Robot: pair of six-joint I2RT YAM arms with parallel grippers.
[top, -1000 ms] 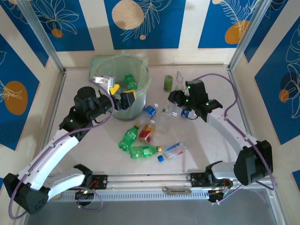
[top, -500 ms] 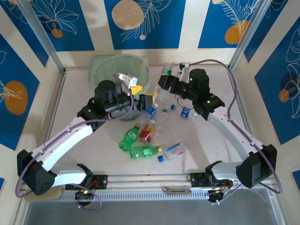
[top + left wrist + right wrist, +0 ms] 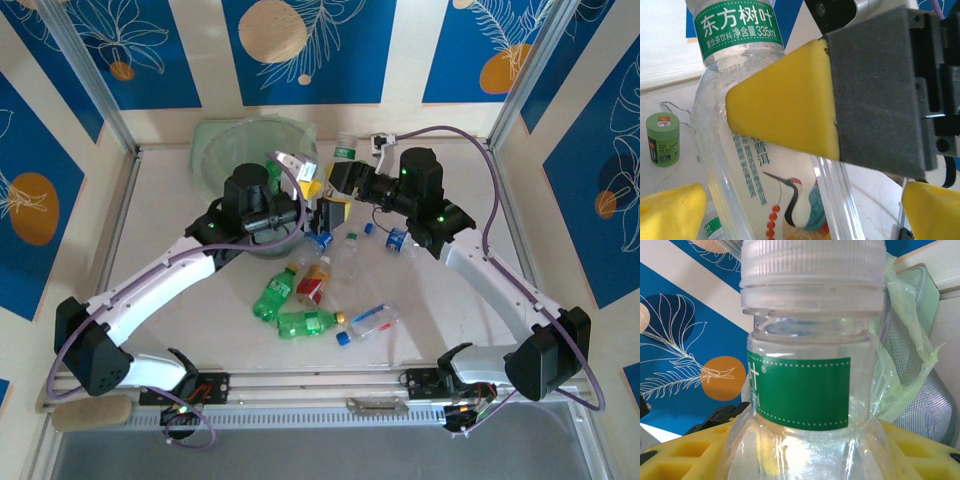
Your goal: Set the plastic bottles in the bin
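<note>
Our right tool (image 3: 335, 200) pinches a green-labelled bottle (image 3: 800, 390) near the bin (image 3: 215, 148), left tool (image 3: 305, 188) spread; several bottles (image 3: 305, 322) wait on the desk (image 3: 170, 230).

The bottle (image 3: 805, 440) is glossy clear plastic; the bin (image 3: 215, 150) wears thin, crinkled translucent film (image 3: 900, 355).

A short green cylinder (image 3: 662, 139) stands upright on the white table (image 3: 150, 200), thin wire (image 3: 671, 107) just behind it.

overhead camera looks down from behind; both wrist cameras (very close) share one bottle (image 3: 800, 390).
</note>
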